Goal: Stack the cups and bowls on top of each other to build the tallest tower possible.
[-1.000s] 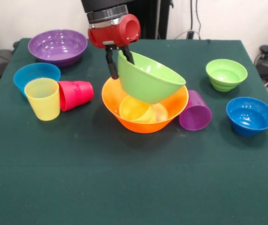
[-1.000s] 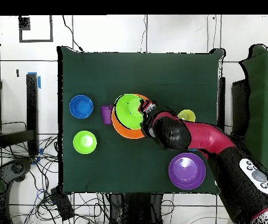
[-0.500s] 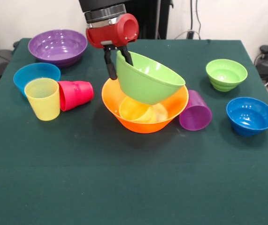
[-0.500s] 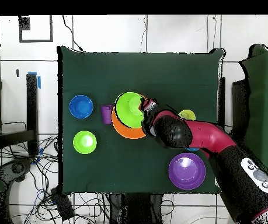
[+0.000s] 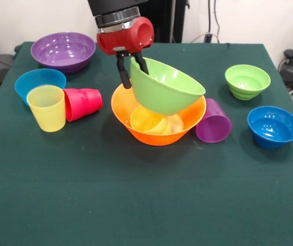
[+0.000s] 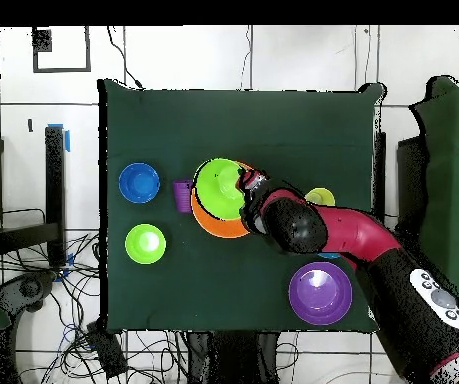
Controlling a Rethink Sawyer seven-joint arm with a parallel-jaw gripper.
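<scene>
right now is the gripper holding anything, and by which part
Yes: the gripper holds the large lime green bowl by its rim, one finger inside and one outside, tilted above the orange bowl.

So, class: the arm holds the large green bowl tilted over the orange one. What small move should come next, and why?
Probably level and lower it. The tool grips the large green bowl by its rim, tilted above the orange bowl, where a yellow-orange cup lies; set down tilted, the bowl might sit crooked.

Front and overhead (same table [image 5: 136,205])
</scene>
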